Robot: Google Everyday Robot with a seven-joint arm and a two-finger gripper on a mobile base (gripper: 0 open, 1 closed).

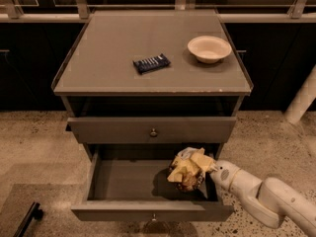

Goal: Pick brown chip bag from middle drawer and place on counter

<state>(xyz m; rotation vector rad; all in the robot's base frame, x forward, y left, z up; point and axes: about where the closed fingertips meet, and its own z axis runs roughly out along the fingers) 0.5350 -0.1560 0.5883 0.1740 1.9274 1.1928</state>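
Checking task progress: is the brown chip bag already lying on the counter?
No, the brown chip bag is at the gripper, over the open middle drawer, while the counter holds a white bowl and a dark-blue packet.

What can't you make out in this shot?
Camera view:
- Gripper, at the right side of the brown chip bag over the open drawer: its front end is hidden by the bag.
- Dark-blue snack packet on the counter: print too small to read.
- Arm: cut off by the right edge.

Your single camera looks down from in front of the counter (113,38), facing its front edge, fairly near; the gripper (206,168) shows below the front right corner.
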